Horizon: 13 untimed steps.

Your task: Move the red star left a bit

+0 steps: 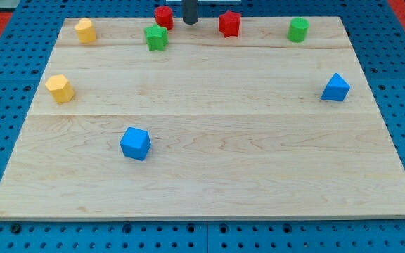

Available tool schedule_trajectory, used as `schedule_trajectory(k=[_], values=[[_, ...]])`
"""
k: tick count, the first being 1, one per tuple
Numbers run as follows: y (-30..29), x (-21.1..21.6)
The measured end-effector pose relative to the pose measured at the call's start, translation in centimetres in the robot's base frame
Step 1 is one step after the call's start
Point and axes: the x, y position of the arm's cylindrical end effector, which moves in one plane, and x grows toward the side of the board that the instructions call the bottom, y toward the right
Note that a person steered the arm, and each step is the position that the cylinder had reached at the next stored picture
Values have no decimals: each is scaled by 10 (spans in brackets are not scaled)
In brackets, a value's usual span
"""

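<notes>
Along the view's top edge of a pale, smooth-grained wooden bench (209,140), made of long planks with faint seams, my tip (190,22), the blunt lower end of a dark straight rod, rests on the wood. There are no jaws on this arm, so nothing is clenched or grasped. The red star-shaped block (229,23) stands just to the view's right of my tip, with a small gap of bare wood between them. A red rounded block (164,17) sits just to the view's left of my tip, and a green star-shaped block (156,37) lies a little below and beside that red one. Farther along the top edge to the view's right stands a green cylinder-like block (298,29). At the top left corner is a yellow rounded block (85,31), and lower on the left side a yellow hexagonal block (60,88). A blue faceted block (135,143) sits left of centre toward the view's bottom, and a blue peaked block (335,88) lies near the right edge. Around the bench is a blue perforated surface (5,28) with regular dark holes.
</notes>
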Motion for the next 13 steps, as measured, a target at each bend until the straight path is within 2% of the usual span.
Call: schedule_trajectory(k=[2, 4, 13], values=[[-14, 0], [8, 0], [15, 1]])
